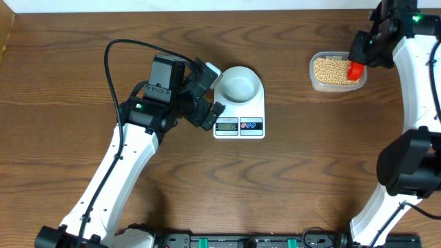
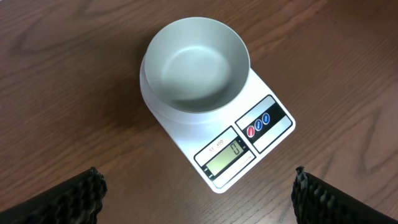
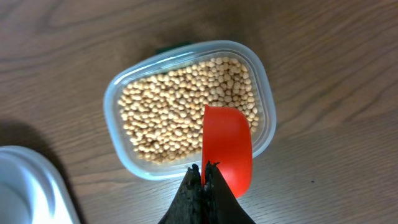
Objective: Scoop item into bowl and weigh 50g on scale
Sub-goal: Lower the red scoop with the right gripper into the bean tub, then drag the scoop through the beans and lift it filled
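Note:
The pale grey bowl stands empty on the white scale, whose display reads 0. My left gripper hovers at the scale's left side, open wide, with nothing between its fingers. The tan-yellow beans fill a clear plastic tub at the back right. My right gripper is shut on a red scoop, which hangs over the tub's near right corner. No beans show on the scoop.
The brown wooden table runs on around both groups. The left arm's black cable loops over the table left of the scale. A white rounded edge shows at the lower left of the right wrist view.

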Controlling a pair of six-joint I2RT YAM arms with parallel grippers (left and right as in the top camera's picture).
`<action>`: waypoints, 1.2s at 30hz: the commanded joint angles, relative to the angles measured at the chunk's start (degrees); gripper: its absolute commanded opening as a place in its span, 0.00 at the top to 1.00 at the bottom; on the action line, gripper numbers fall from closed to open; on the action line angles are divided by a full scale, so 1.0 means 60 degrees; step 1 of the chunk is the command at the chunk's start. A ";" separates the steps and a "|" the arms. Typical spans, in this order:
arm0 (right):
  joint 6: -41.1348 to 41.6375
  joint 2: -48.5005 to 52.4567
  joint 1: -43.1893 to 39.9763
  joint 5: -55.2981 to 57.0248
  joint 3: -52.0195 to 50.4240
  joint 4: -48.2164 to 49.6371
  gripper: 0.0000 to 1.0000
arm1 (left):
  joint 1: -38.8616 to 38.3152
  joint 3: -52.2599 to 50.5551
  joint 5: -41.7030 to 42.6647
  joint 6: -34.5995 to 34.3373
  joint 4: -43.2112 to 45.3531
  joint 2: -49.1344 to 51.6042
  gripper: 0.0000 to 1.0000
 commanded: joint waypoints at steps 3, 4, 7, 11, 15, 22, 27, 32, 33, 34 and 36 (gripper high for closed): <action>-0.0357 0.0197 0.0095 0.0466 0.0193 0.0266 0.99 | 0.0004 -0.0022 -0.0029 0.0022 0.0036 0.0066 0.02; -0.0357 0.0255 0.0120 0.0586 0.0193 0.0331 0.99 | 0.0004 -0.0022 -0.0029 0.0022 0.0036 0.0066 0.02; -0.0357 0.0415 0.0142 0.0780 0.0193 0.0379 0.99 | 0.0004 -0.0022 -0.0029 0.0022 0.0036 0.0066 0.02; -0.0357 0.0648 0.0157 0.0772 0.0182 0.0368 0.99 | 0.0004 -0.0022 -0.0029 0.0022 0.0036 0.0066 0.02; -0.0361 0.0962 0.0175 0.0780 0.0171 0.0390 0.99 | 0.0004 -0.0022 -0.0029 0.0022 0.0036 0.0066 0.02; -0.0670 0.1388 0.0255 0.0667 0.0157 0.0637 0.99 | 0.0004 -0.0022 -0.0029 0.0022 0.0036 0.0066 0.02; -0.0670 0.1428 0.0288 0.0532 0.0157 0.0557 0.99 | 0.0004 -0.0022 -0.0029 0.0022 0.0036 0.0066 0.02; -0.0670 0.1432 0.0280 -0.0160 0.0157 0.0597 0.99 | 0.0004 -0.0022 -0.0029 0.0022 0.0036 0.0069 0.02; -0.0674 0.1432 0.0273 -0.0353 0.0157 0.0608 0.99 | 0.0004 -0.0022 -0.0029 0.0022 0.0036 0.0069 0.02; -0.0674 0.1432 0.0270 -0.0484 0.0157 0.0612 0.99 | 0.0004 -0.0022 -0.0029 0.0022 0.0036 0.0069 0.02; -0.0750 0.1432 0.0251 -0.0765 0.0157 0.0619 0.99 | 0.0004 -0.0022 -0.0029 0.0022 0.0036 0.0073 0.02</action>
